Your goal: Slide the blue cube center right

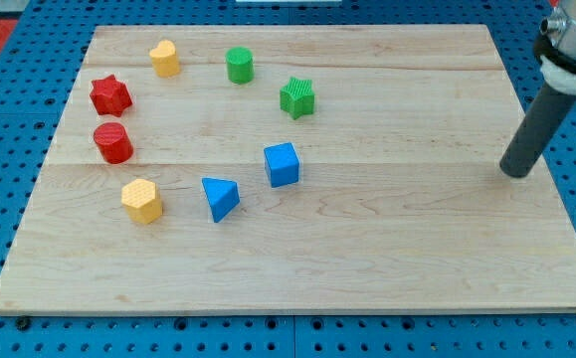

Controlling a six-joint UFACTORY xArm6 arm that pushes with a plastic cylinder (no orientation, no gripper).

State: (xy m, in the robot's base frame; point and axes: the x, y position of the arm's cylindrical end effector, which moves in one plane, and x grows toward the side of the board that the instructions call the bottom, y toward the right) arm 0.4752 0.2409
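Blue cube: sat a little left of the board's middle, resting flat, apart from every other block and untouched.
Tip: my tip stood on the board near the right edge, well apart from the blue cube and on its right side.
Jaws: none on this rig; the arm ended in 1 plain rod that held nothing and could only push.
Why the tip's place mattered: a push toward the right has to start from the cube's left face, so the tip, as I judged it, was on the wrong side and would need to travel around the cube first.
Blue triangular block: lay just left of the cube and nearer, the closest neighbour on the side the tip would have to reach.
Green star block: lay farther back than the cube, near it but clear.
Green cylinder: stood at the far side, left of the star.
Yellow blocks: 1 at the far left, 1 at the near left.
Red blocks: a star shape and a cylinder on the left.
Ring layout: the 8 blocks formed a loose ring on the wooden board, leaving the cube's rightward path free.
Progress: judged not yet begun.
Risk: threading between cube and triangular block could nudge the latter.
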